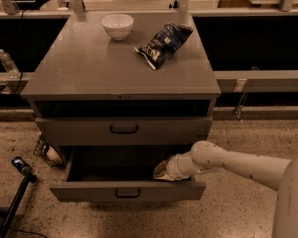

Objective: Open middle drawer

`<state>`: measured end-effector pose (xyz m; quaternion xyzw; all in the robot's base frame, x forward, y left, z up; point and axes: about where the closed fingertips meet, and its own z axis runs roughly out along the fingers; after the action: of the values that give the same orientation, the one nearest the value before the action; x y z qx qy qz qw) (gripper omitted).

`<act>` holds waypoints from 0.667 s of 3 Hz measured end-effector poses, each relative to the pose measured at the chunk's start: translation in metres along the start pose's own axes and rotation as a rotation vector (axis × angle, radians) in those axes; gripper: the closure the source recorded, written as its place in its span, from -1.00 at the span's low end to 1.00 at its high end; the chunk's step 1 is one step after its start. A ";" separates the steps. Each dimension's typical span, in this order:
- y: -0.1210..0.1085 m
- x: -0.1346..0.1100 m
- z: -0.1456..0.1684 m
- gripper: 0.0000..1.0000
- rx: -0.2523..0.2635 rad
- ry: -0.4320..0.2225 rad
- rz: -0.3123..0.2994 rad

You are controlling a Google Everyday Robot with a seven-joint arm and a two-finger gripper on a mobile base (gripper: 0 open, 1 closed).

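The grey cabinet (89,68) stands in the middle of the camera view. Its middle drawer (89,191), a shallow one with a small black centre pull (127,194), is pulled out towards me, and its dark inside shows. My gripper (162,172) is at the end of the white arm (238,162), which comes in from the right. It reaches down into the open drawer at its right side, just behind the drawer front. The lowest drawer is hidden under the open one.
The taller-fronted drawer with the wider handle (124,129) sits above, with a dark gap over it. A white bowl (117,25) and a dark blue chip bag (163,38) lie on the cabinet top. A water bottle (7,62) stands at left. A black pole (12,202) leans at the lower left.
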<state>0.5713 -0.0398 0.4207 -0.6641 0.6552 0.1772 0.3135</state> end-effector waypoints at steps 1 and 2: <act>0.005 0.004 0.015 1.00 -0.043 -0.007 -0.022; 0.020 0.006 0.017 1.00 -0.100 -0.005 -0.001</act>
<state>0.5546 -0.0327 0.4004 -0.6788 0.6443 0.2111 0.2820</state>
